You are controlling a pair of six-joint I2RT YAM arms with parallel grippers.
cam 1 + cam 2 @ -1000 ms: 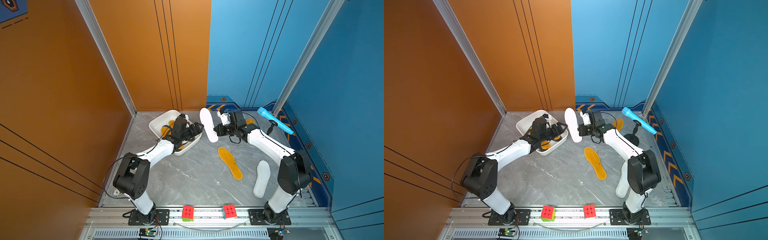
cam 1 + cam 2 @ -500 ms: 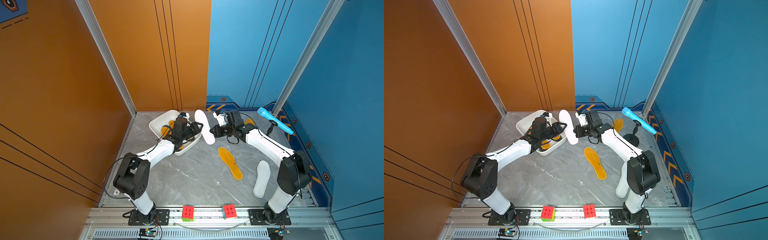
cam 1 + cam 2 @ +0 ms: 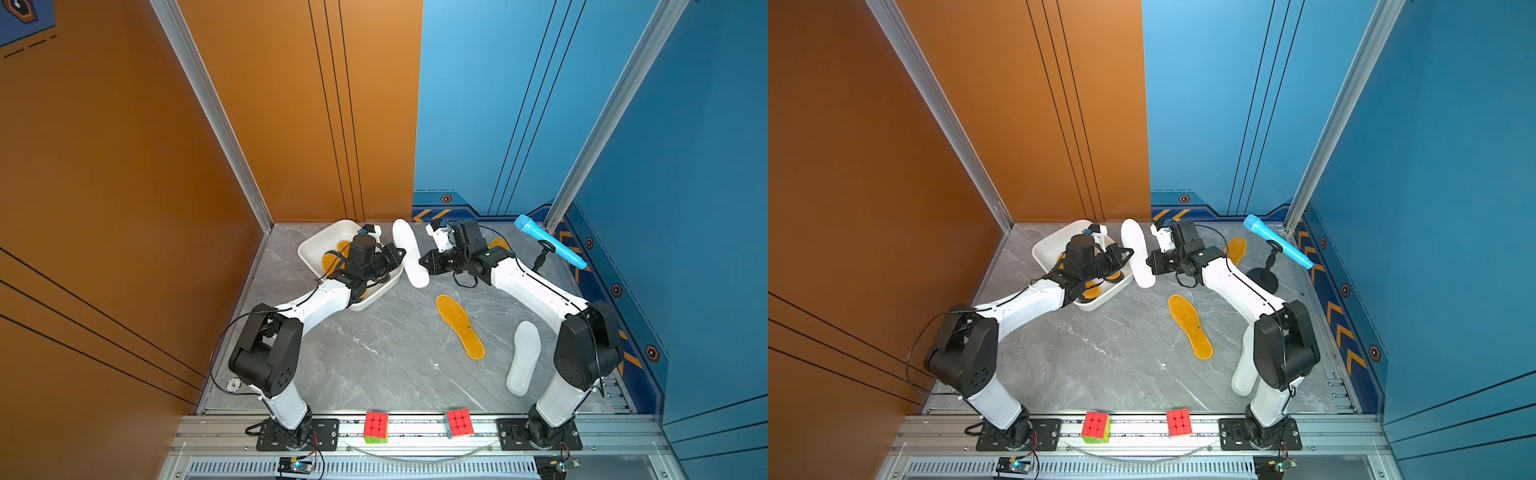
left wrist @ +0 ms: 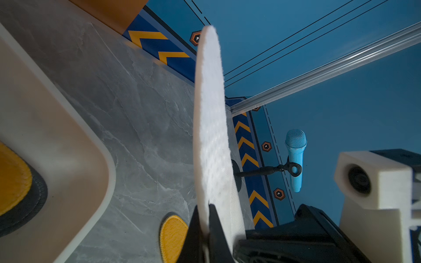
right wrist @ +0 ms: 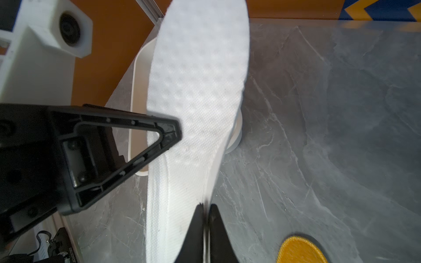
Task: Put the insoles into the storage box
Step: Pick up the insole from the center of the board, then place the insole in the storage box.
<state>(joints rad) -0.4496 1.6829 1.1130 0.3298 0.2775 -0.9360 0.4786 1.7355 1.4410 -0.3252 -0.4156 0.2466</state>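
Two grippers meet on one held white insole (image 3: 409, 253), which stands on edge above the table just beside the storage box (image 3: 320, 243). In both top views, you see the left gripper (image 3: 401, 252) clenched on its box-side edge and the right gripper (image 3: 423, 262) at the opposite edge. The left wrist hangs over the box and hides much of the boxed orange insoles (image 3: 330, 261). A loose orange insole (image 3: 459, 326) and a loose white insole (image 3: 524, 357) lie flat nearer the bases. In a top view, the right arm covers part of the loose white one. A far orange insole (image 3: 1235, 249) lies behind that arm, near the blue microphone (image 3: 1277, 241) on its stand. Two colour cubes (image 3: 376, 426) sit on the front rail.

Left wrist view: your left gripper (image 4: 204, 207) pinches the insole (image 4: 211, 136), whose blade blocks part of the microphone stand. The box rim (image 4: 68, 148) lies to one side.

Right wrist view: your right gripper (image 5: 206, 206) grasps the insole's (image 5: 198, 79) edge, and the insole screens most of the box (image 5: 136, 91).
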